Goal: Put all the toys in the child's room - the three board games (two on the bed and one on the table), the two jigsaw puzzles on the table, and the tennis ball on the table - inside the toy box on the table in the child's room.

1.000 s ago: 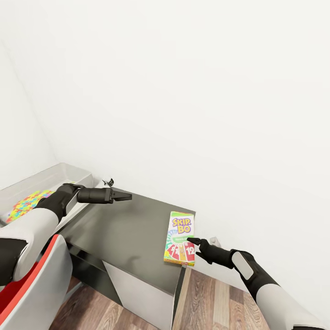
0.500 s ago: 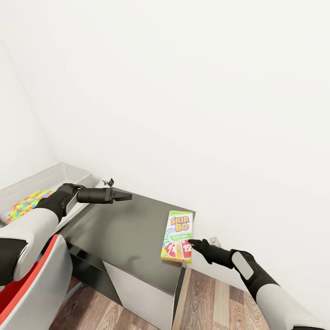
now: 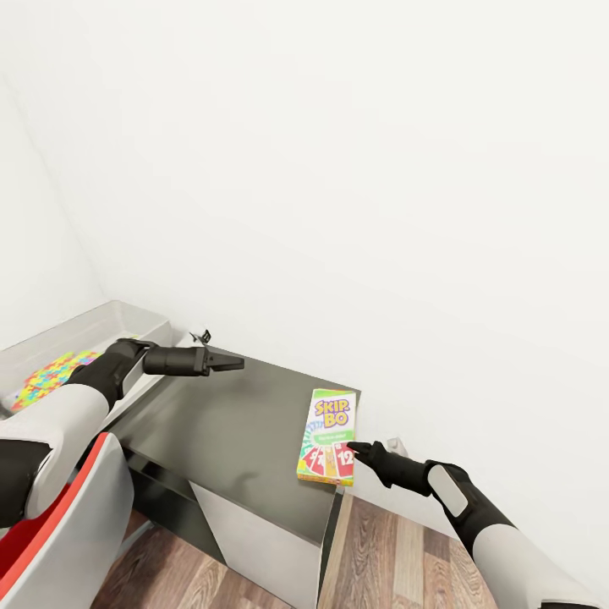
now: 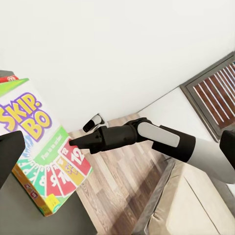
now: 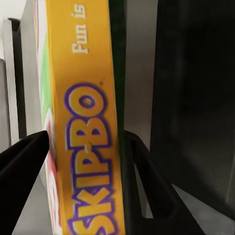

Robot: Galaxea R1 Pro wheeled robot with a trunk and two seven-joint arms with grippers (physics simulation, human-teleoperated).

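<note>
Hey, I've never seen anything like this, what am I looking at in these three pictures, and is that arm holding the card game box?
These are simulator renders of a two-armed robot. The head view looks down from its head; the other two come from cameras near each gripper.

In the head view, the right gripper reaches to the near end of a Skip-Bo board game, which lies flat on the dark grey side unit of the table. The right wrist view shows the box's yellow edge between the two black fingers, one on each side, but whether they already press on it is unclear.

The left gripper hovers over the unit, holding nothing. Behind it sits the light grey toy box with a multicoloured jigsaw puzzle inside. A red and white chair stands nearby.
</note>
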